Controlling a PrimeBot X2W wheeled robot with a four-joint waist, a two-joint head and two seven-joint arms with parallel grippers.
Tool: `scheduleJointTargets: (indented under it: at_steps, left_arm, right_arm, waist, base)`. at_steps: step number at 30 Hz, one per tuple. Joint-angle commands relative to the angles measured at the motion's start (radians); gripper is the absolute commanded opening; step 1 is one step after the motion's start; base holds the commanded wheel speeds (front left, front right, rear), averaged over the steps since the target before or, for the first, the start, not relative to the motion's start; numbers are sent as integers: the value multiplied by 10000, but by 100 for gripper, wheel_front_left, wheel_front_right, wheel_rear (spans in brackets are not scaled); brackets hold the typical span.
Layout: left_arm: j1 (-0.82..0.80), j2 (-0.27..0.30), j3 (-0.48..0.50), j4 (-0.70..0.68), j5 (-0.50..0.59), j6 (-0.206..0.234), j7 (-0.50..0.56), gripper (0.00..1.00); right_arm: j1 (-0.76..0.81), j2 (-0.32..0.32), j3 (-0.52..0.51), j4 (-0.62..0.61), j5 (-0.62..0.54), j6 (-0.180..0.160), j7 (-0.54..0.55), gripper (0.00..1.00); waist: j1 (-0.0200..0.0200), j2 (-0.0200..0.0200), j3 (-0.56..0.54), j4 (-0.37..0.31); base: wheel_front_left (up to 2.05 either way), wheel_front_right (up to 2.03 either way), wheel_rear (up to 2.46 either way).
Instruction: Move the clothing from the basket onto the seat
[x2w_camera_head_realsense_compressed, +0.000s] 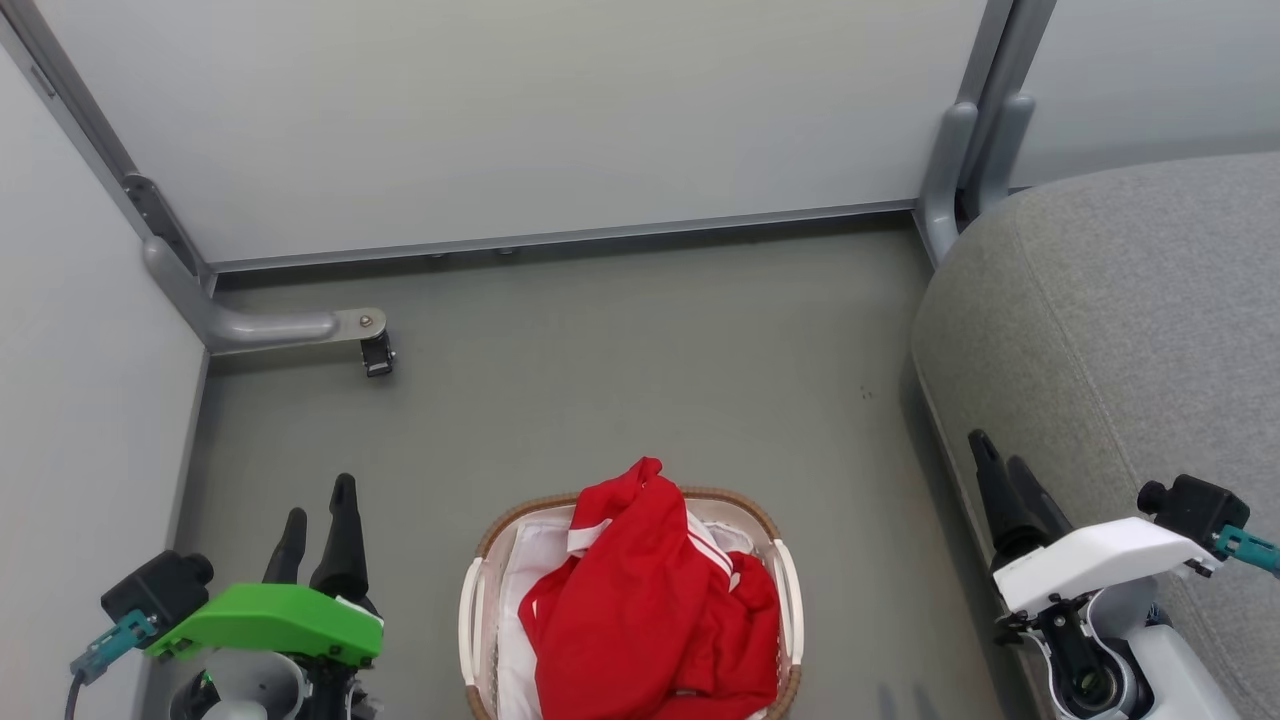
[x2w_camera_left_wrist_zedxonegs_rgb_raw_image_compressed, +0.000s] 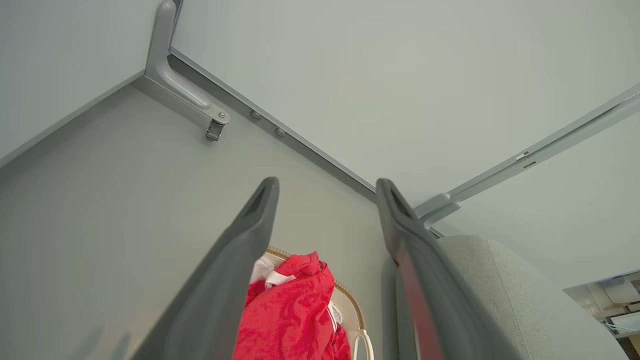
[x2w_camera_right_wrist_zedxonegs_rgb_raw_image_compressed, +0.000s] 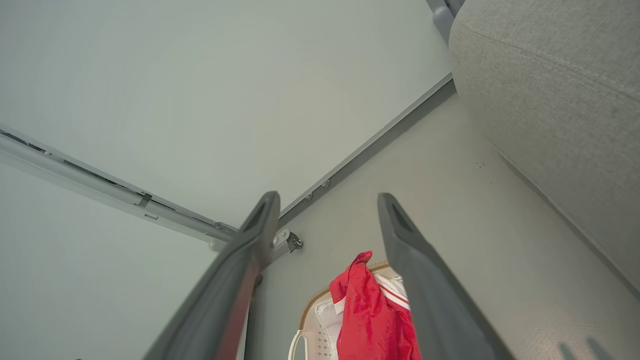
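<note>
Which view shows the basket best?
Head view: the basket sits nearly whole from above, with rim, handles and liner visible. Both wrist views catch part of its rim and one handle, low in frame.

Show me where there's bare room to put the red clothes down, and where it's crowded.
The seat is bare across its whole visible top, right of the basket. The floor is also free between the wall rail, the caster foot and the basket's far rim. Crowded: the basket itself, heaped with the red clothing.
</note>
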Motion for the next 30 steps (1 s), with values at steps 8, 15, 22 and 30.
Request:
scheduleJointTargets:
  at_steps: [8, 15, 22, 30]
  left_arm:
    - [-284, 331, -626, 28, 1284, 477, -318, 100]
    - [-315, 451, -932, -25, 2019, 946, -535, 100]
    - [-354, 647, -1238, -225, 2847, 1235, -732, 100]
    - [-285, 720, -1495, -108, 3639, 1439, -945, 100]
  right_arm:
    - [-342, -234, 359, 170, -1432, 1, -322, 100]
    - [-433, -245, 531, 309, -2355, 2, -544, 100]
    - [-405, -207, 576, 493, -3355, 2, -736, 100]
    - [-475, -173, 695, 952, -4412, 2, -953, 100]
  waist:
    - [0, 0, 3, 35]
    - [0, 0, 24, 44]
    - [0, 0, 72, 35]
    - [0, 0, 94, 31]
  base:
    - [0, 0, 0]
    - [0, 0, 0]
    - [0, 0, 0]
    - [0, 0, 0]
